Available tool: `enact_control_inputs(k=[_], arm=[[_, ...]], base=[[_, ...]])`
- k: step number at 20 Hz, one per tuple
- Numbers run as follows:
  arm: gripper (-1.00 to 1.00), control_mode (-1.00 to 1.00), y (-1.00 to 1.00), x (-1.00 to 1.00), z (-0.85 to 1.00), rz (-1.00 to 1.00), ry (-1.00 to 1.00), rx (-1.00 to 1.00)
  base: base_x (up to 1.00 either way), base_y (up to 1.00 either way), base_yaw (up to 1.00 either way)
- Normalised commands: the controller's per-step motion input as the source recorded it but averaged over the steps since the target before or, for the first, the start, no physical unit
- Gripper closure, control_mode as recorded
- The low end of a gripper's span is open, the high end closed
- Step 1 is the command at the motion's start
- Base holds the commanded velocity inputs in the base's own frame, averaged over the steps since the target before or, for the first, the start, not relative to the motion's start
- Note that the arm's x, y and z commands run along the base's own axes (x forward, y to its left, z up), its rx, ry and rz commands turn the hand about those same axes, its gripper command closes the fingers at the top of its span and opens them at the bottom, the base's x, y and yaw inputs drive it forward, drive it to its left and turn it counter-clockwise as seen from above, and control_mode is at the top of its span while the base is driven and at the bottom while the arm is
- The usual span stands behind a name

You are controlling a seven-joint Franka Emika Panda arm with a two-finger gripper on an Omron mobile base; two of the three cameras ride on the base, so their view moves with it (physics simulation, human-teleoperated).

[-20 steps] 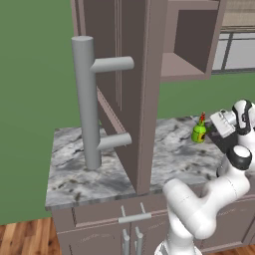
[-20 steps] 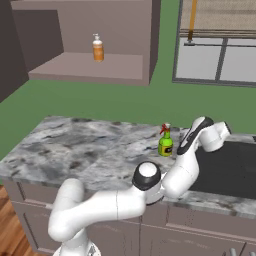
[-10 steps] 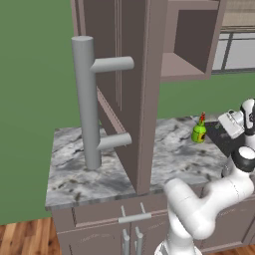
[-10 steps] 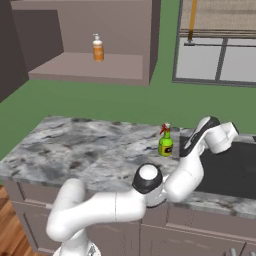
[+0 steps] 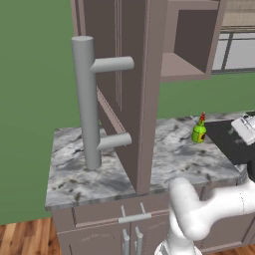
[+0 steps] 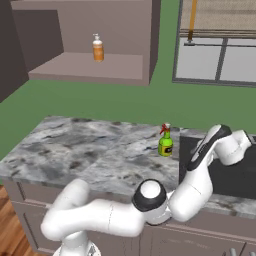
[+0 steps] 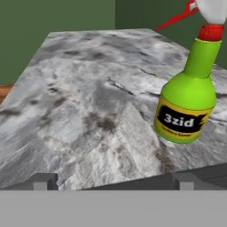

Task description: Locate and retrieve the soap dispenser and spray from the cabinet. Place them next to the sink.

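One green spray bottle (image 7: 188,99) stands upright on the marble countertop (image 7: 88,102) just ahead of the gripper (image 7: 113,179), whose jaws are spread wide and empty. One orange soap dispenser (image 6: 98,48) sits far beyond on the cabinet (image 6: 87,67) shelf.

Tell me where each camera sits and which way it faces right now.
Left base view: behind the arm's left, facing the open mauve-brown cabinet door; white arm at lower right.
Right base view: behind its right, facing the grey-veined marble counter and orange soap dispenser on the cabinet shelf; arm reaches over the dark sink.
Hand view: low over the counter, gripper open.
All three show the green spray bottle standing beside the sink.
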Motion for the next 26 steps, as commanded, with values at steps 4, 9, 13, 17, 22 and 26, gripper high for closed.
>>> enact_control_inputs(k=[4,9,13,17,22,26], arm=[[-1.00,-1.00,0.29,-0.99,0.00,-0.13,-0.03,-0.02],[-1.00,-1.00,0.39,-0.91,0.04,-0.07,-0.04,-0.06],[-1.00,-1.00,0.52,-0.65,0.11,0.02,-0.19,-0.19],[-1.00,-1.00,0.44,-0.44,0.15,-0.08,-0.15,-0.27],[-1.00,-1.00,0.33,-0.33,0.11,-0.11,-0.13,-0.30],[-1.00,-1.00,0.46,-0.16,0.24,-0.09,-0.02,-0.30]], base=[[0.00,0.00,0.00],[0.00,0.00,0.00],[0.00,0.00,0.00],[0.00,0.00,0.00],[0.00,0.00,0.00],[0.00,0.00,0.00]])
